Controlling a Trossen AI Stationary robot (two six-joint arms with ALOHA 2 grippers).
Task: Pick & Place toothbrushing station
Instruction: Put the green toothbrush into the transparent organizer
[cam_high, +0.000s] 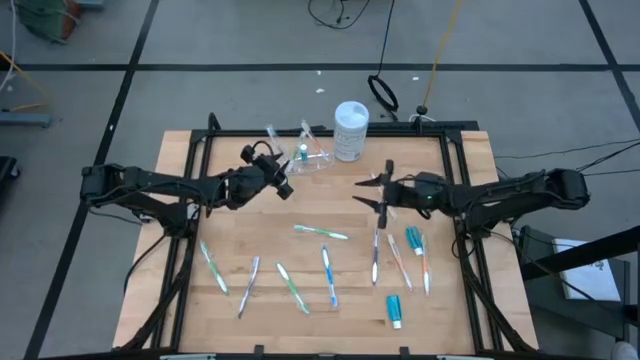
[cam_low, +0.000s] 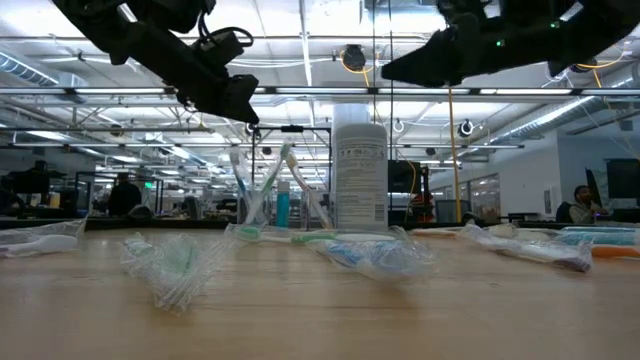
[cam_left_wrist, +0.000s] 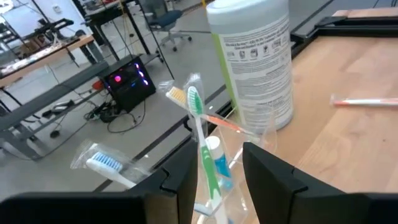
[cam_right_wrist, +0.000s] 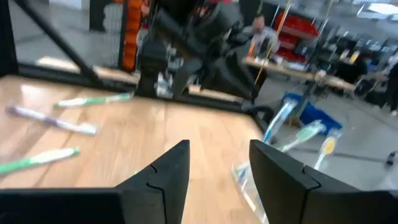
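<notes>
The clear plastic toothbrushing station stands at the far middle of the table, just left of the white tub. It holds a few toothbrushes and a small blue tube. It also shows in the low view. My left gripper is open, raised above the table just left and near of the station. In the left wrist view its fingers frame a green toothbrush standing in the station, without touching it. My right gripper is open and empty, raised right of the station.
Several wrapped toothbrushes lie across the table's near half. A blue toothpaste tube lies near the near right. The white tub stands close to the station's right. A black frame rims the table.
</notes>
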